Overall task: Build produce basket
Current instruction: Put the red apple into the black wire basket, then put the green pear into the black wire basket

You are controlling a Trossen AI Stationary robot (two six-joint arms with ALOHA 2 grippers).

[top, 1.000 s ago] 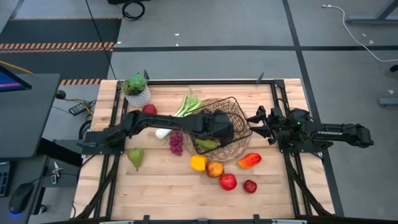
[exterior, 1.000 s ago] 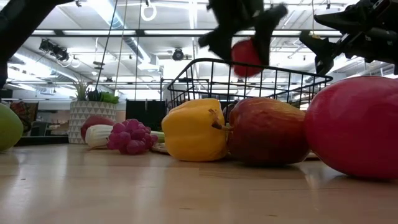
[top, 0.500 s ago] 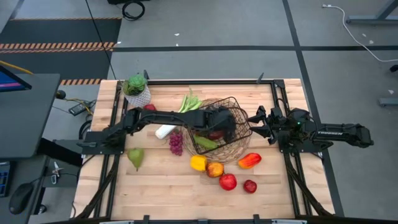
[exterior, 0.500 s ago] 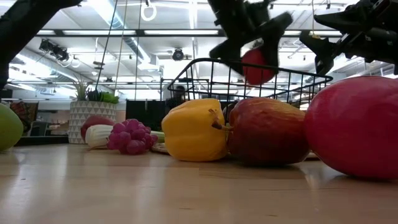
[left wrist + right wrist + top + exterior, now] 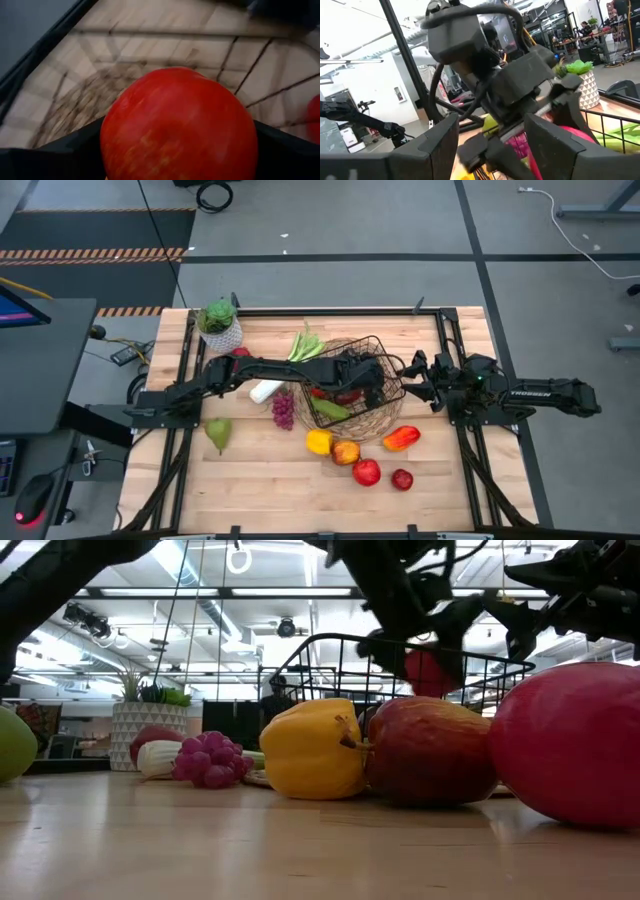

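Observation:
My left gripper (image 5: 362, 383) reaches from the table's left into the top of the dark wire basket (image 5: 388, 402), shut on a red apple (image 5: 177, 125). In the low view the apple (image 5: 430, 672) hangs at the height of the basket's rim (image 5: 330, 640). A green vegetable (image 5: 331, 409) lies inside the basket. Loose produce rests on the table: a yellow pepper (image 5: 318, 442), apples (image 5: 366, 472), purple grapes (image 5: 284, 410), a green pear (image 5: 218, 433) and a leek (image 5: 292, 358). My right gripper (image 5: 413, 370) waits just past the basket's right corner, open. My left gripper pinches the apple between its two fingers (image 5: 75, 147), one on each opposite side of the fruit (image 5: 112, 135). The fingers slant downward, coming from the table's left. The apple is lifted clear, above the basket's floor.
A leafy plant in a white pot (image 5: 220, 328) stands at the far left, with a red apple (image 5: 240, 355) beside it. A red-orange pepper (image 5: 400, 438) and a small red fruit (image 5: 402, 479) lie near the basket's right front. Bare wood shows along the near edge (image 5: 250, 490).
My left gripper has carried the apple toward the table's right and down, from above the basket's rim to rim height inside it, its wrist turning on the way. The apple stays held and clear.

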